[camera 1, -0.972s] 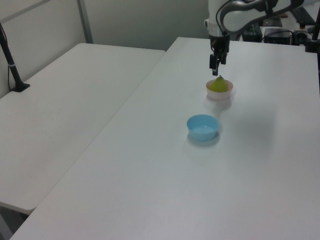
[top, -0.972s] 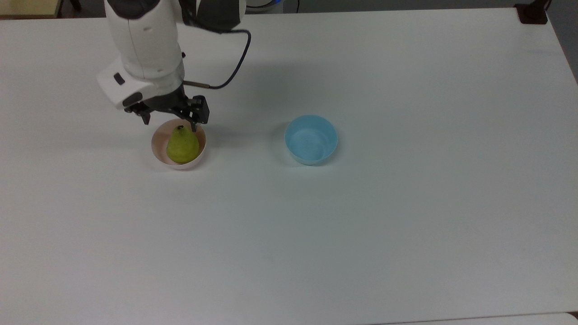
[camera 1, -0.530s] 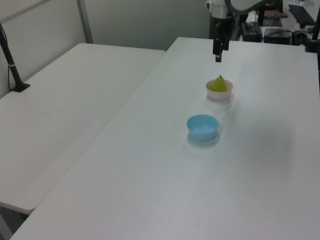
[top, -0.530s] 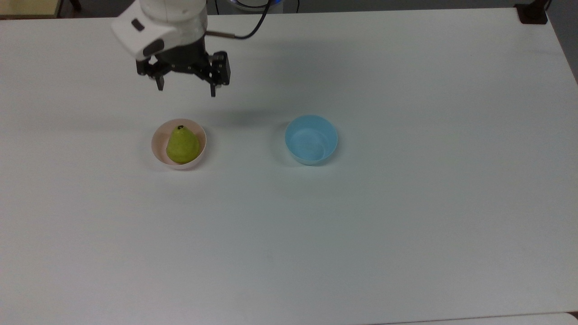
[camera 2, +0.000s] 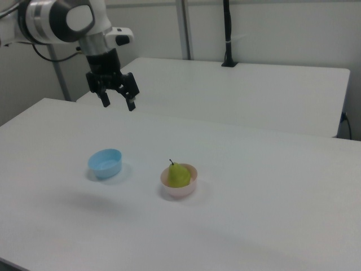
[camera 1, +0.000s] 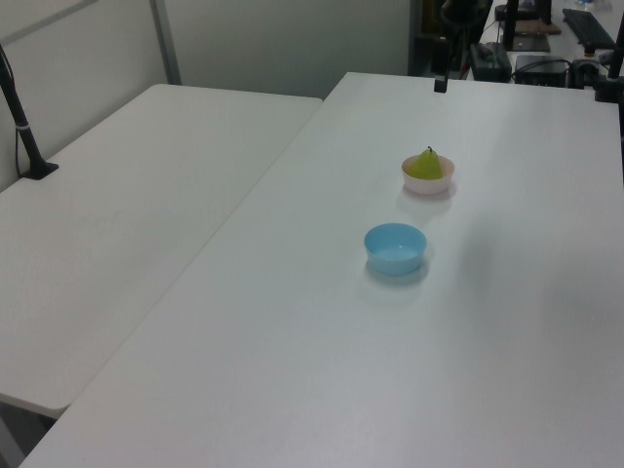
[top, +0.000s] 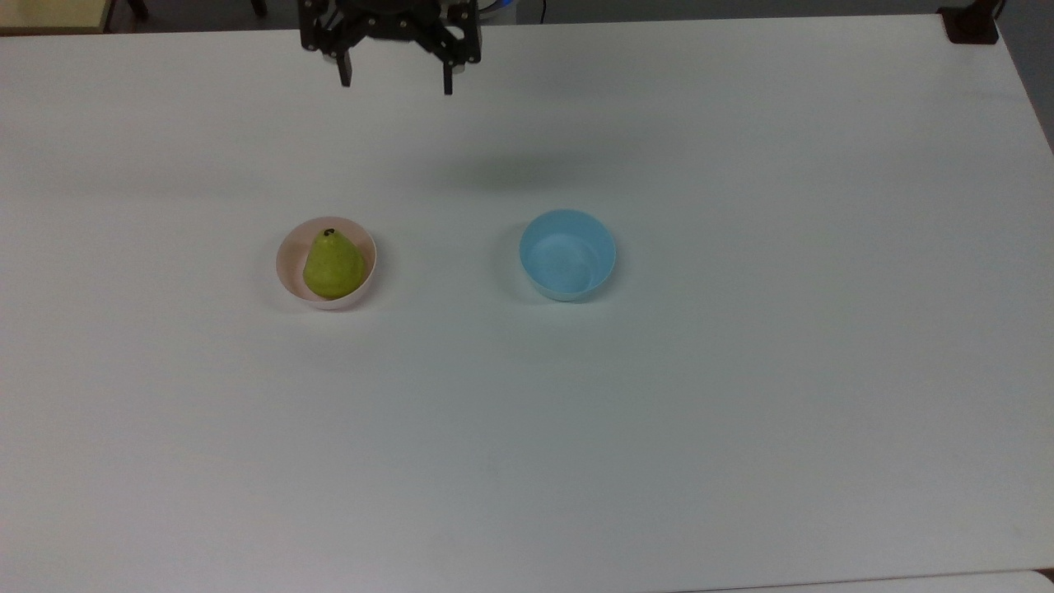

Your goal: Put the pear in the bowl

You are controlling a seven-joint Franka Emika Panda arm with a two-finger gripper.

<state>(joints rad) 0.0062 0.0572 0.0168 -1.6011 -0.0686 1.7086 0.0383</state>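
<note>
Top view: pear (top: 333, 263) sits upright inside pink bowl (top: 286, 276), stem tip up, on the white surface (top: 741, 395). Pear fills most of the bowl, leaning toward the top view's right wall. Light blue bowl (top: 567, 254) stands on the same surface, well apart, to the top view's right of the pink bowl, nothing in it. Gripper (top: 397, 82) is at the top edge of the top view, well apart from both bowls, fingers spread wide, holding nothing. Faint shadow on the surface below it

Right view: gripper (camera 2: 118, 103) hangs high over the surface (camera 2: 271, 226), fingers wide apart and pointing down, nothing between them. Pear (camera 2: 178, 175) in pink bowl (camera 2: 186, 189), blue bowl (camera 2: 105, 162) to the right view's left of it, near but not touching. Second white table behind

Left view: pear (camera 1: 425, 164) in pink bowl (camera 1: 429, 183), blue bowl (camera 1: 396, 247) nearer the camera. Gripper (camera 1: 441, 84) small at the far edge, above the surface (camera 1: 292, 341)
</note>
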